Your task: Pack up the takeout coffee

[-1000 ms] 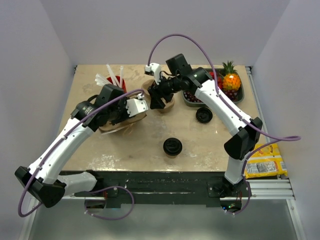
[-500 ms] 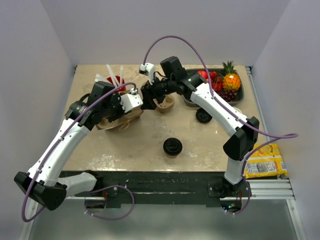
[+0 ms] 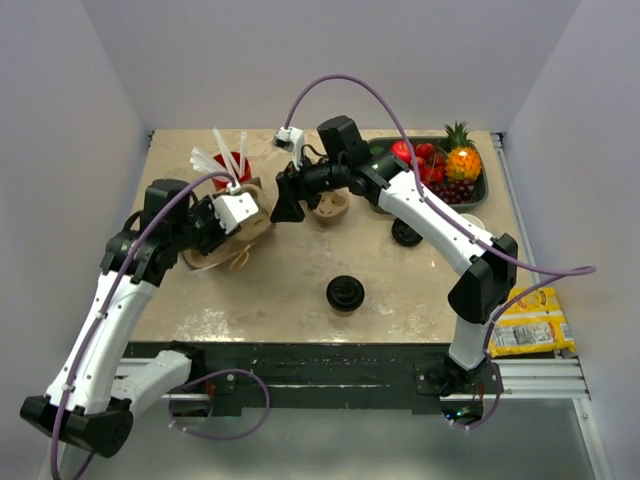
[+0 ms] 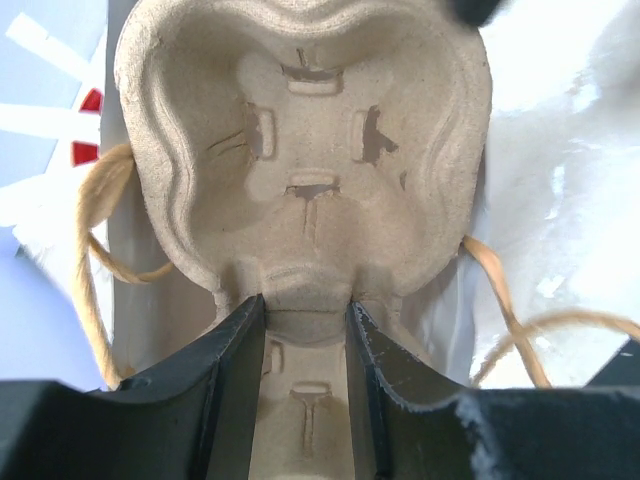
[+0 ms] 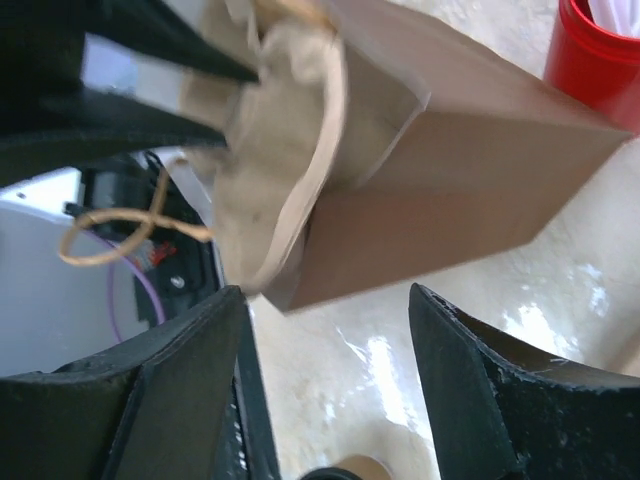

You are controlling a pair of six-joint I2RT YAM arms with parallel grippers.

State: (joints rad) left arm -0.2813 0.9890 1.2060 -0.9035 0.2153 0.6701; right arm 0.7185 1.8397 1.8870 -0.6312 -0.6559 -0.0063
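Note:
The takeout coffee (image 3: pixel 344 293), a tan cup under a black lid, stands alone on the table at front centre, apart from both grippers. My left gripper (image 3: pixel 238 215) is shut on the middle ridge of a pulp cup carrier (image 4: pixel 310 150) whose cup wells are empty. The carrier sits in the mouth of a brown paper bag (image 3: pixel 225 245) with twine handles (image 4: pixel 90 250). My right gripper (image 3: pixel 284 207) is open and empty just right of the bag (image 5: pixel 450 190). In the right wrist view the carrier (image 5: pixel 265 150) pokes out of the bag's opening.
A red cup (image 3: pixel 232 165) with white sticks stands behind the bag. A second pulp cup (image 3: pixel 330 207) carrier is under the right arm. A loose black lid (image 3: pixel 407 232) lies to the right. A fruit tray (image 3: pixel 440 170) is back right, a yellow packet (image 3: pixel 530 322) off the table.
My left arm has drawn back to the left, taking the carrier and bag with it. My right gripper has followed leftward, away from the second cup carrier and toward the bag.

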